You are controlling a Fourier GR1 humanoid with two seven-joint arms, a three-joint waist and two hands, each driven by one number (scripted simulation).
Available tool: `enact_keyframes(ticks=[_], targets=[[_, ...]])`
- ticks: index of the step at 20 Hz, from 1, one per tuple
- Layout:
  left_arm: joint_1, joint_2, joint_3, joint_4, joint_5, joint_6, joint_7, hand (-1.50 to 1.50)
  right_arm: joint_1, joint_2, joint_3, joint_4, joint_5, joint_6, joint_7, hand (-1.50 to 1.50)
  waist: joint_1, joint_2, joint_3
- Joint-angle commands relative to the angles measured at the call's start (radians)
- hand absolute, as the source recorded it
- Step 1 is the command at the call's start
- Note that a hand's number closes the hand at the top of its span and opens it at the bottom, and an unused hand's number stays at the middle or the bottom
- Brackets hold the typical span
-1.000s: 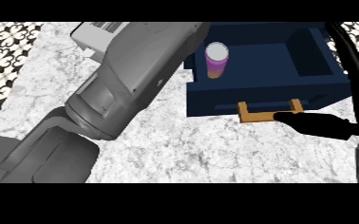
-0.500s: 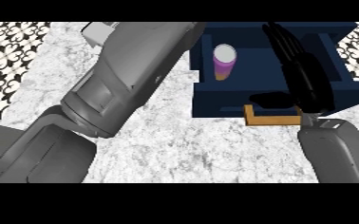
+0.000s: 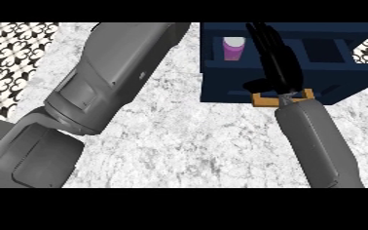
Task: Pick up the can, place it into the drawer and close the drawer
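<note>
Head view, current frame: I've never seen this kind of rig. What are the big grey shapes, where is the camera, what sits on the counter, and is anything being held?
The camera sits at the robot's head, looking steeply down at a white marbled counter. The grey shapes are its two forearms, entering from the lower edge. The left forearm fills the left side; its hand is out of sight. The right forearm ends in a black right hand, fingers straight, stretched over an open dark blue drawer with a tan handle on its front. A purple can with a pale top stands upright in the drawer's left compartment. Nothing is held: the hand is apart from the can.
</note>
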Motion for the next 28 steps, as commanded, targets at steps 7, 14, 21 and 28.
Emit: enact_keyframes(ticks=[7, 14, 21, 28], targets=[[0.068, 0.086, -0.017, -0.114, -0.029, -0.045, 0.092, -1.5, -0.272, 0.028, -0.112, 0.419, 0.091, -0.263, -0.012, -1.5, 0.043, -0.002, 0.0], [0.183, 0.134, -0.022, -0.246, -0.042, -0.034, 0.102, -1.5, -0.399, 0.045, -0.153, 0.615, 0.116, -0.392, -0.031, -1.5, 0.053, -0.002, 0.0], [0.212, 0.149, -0.055, -0.337, -0.059, -0.038, 0.176, -1.5, -0.57, 0.031, -0.174, 0.76, 0.15, -0.398, 0.009, -1.5, 0.094, 0.006, 0.0], [0.321, 0.236, -0.044, -0.438, -0.047, -0.103, 0.182, -1.5, -0.613, 0.051, -0.233, 0.789, 0.085, -0.427, -0.052, -1.5, 0.098, 0.01, 0.0]])
